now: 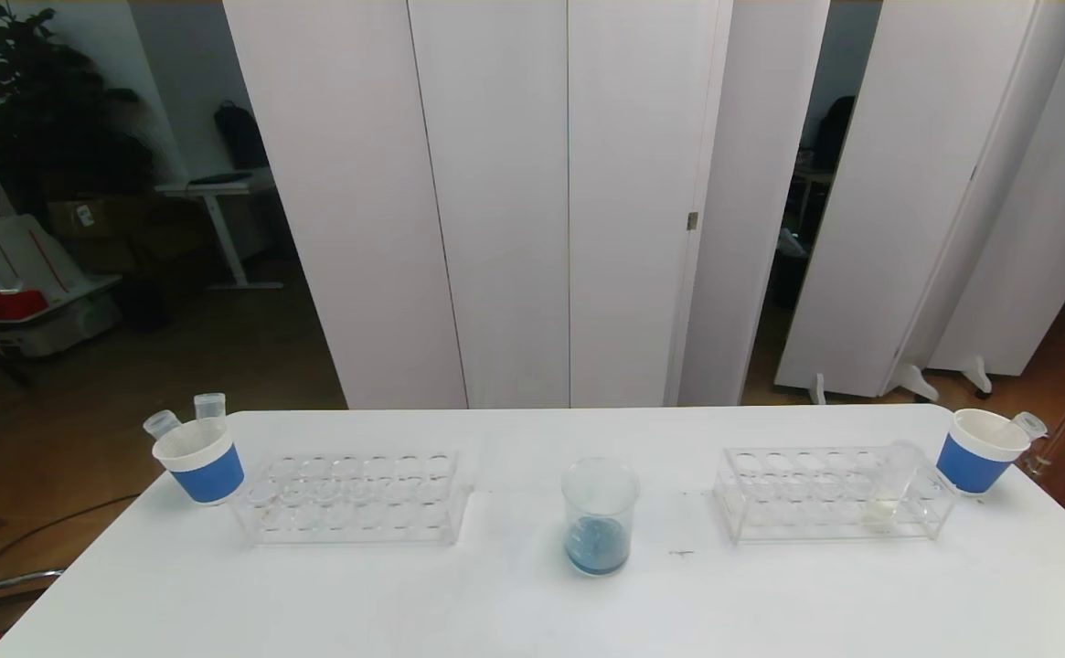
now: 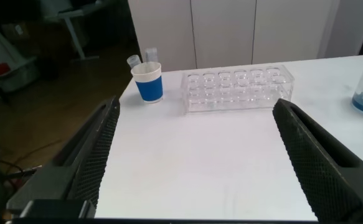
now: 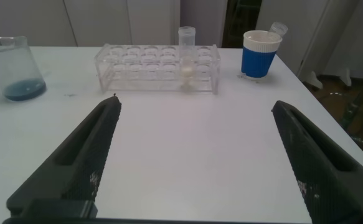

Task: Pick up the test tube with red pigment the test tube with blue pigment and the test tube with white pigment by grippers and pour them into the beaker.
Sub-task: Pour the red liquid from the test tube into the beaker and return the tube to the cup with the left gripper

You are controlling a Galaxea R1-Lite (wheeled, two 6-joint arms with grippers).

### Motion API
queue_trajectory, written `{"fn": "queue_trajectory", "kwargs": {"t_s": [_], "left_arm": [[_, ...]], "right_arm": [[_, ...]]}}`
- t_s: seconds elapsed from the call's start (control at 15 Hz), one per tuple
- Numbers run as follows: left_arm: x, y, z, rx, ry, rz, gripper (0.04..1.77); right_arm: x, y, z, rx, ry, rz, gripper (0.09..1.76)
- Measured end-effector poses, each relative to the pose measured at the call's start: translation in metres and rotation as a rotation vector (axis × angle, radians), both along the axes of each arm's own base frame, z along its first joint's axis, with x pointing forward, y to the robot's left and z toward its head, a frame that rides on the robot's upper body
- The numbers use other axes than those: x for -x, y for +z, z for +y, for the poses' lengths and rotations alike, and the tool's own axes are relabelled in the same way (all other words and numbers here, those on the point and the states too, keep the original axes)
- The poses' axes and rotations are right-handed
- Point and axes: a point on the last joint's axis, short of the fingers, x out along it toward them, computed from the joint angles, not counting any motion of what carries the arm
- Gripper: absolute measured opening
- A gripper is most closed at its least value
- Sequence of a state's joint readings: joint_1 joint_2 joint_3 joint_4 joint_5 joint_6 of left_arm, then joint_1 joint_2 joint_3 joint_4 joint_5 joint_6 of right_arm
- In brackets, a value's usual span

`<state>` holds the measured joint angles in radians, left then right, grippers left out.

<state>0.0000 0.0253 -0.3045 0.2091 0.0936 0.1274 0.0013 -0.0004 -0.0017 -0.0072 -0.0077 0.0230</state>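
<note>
On the white bench (image 1: 532, 603) the beaker (image 1: 599, 516) stands at the middle, holding a shallow pool of blue liquid, so the blue pour looks done. To its right, a clear rack (image 1: 832, 493) carries the test tube with white pigment (image 1: 889, 493), which stands slightly tilted in a hole near the rack's right end, with pale liquid at its bottom. A second clear rack (image 1: 354, 498) to the beaker's left looks empty. Beyond each rack's outer end sits a blue paper cup: the left cup (image 1: 201, 460) with two clear tubes poking out, the right cup (image 1: 978, 451) with one. No tube with red liquid shows anywhere, and whether red went into the beaker cannot be told.

Neither arm appears in the head view. Each wrist view shows its own hand low over the near bench: the left hand (image 2: 193, 162) is spread wide and holds nothing, and the right hand (image 3: 193, 162) is likewise wide and empty.

By this reading the white tube is the step in hand. Being on that side, the right hand would need to reach to the rack, close on the tube's upper part, lift it straight out of its hole, carry it to the beaker and tip it.

No brand, label or readable writing can be made out on any of these things.
</note>
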Motion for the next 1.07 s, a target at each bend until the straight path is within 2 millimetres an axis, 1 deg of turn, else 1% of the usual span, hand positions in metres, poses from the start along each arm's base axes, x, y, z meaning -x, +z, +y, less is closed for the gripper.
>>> {"fn": "queue_trajectory", "kwargs": {"t_s": [0.13, 0.53, 0.67, 0.8, 1.07], "left_arm": [[-0.005, -0.01, 0.0, 0.058, -0.026, -0.024, 1.75], [-0.022, -0.043, -0.001, 0.07, -0.049, 0.004, 1.75], [-0.025, -0.049, -0.002, 0.08, -0.086, 0.012, 1.75], [-0.027, -0.057, -0.002, 0.089, -0.095, 0.057, 1.75], [-0.028, -0.059, -0.002, 0.09, -0.094, 0.064, 1.75]], "right_arm": [[0.0, 0.0, 0.0, 0.0, 0.0, 0.0, 1.74], [0.0, 0.0, 0.0, 0.0, 0.0, 0.0, 1.74], [0.0, 0.0, 0.0, 0.0, 0.0, 0.0, 1.74], [0.0, 0.0, 0.0, 0.0, 0.0, 0.0, 1.74], [0.0, 0.0, 0.0, 0.0, 0.0, 0.0, 1.74]]}}
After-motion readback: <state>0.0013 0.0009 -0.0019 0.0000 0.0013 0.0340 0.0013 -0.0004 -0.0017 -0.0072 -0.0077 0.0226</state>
